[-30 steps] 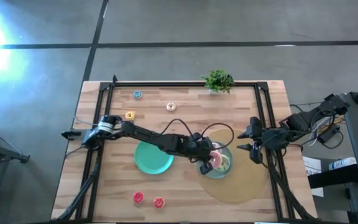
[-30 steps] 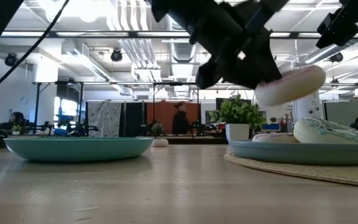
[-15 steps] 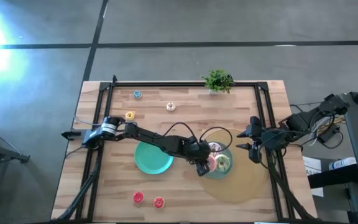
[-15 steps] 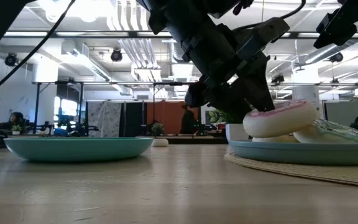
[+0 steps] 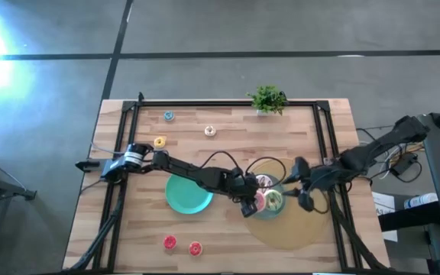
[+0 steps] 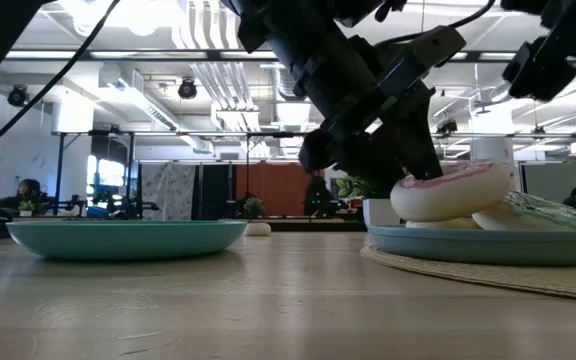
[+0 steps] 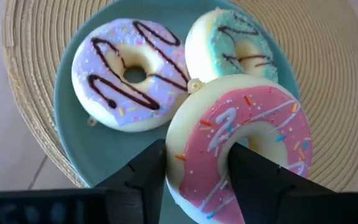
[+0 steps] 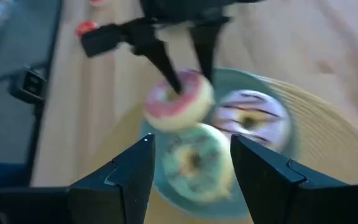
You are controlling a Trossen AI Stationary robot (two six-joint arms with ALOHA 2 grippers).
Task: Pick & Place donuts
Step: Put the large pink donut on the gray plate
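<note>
Three big donuts sat on your teal plate (image 5: 280, 211) right of frame centre in the high view, w/ the woven mat (image 5: 304, 229) under it. Left of centre in that view: 2 red mini donuts (image 5: 170, 242) low on the table, yellow one (image 5: 160, 142) and blue one (image 5: 169, 116) upper left, cream one (image 5: 210, 131) up top, empty teal plate (image 5: 188, 193) mid-left. Your left gripper (image 7: 194, 171) was clamped on the pink donut (image 7: 241, 146), one finger through its hole, its edge leaning on the green donut (image 7: 241, 46); purple-white donut (image 7: 129, 74) flat beside. Right gripper (image 8: 188, 165) hovered at the plate's right edge, fingers about half open, holding nothing.
</note>
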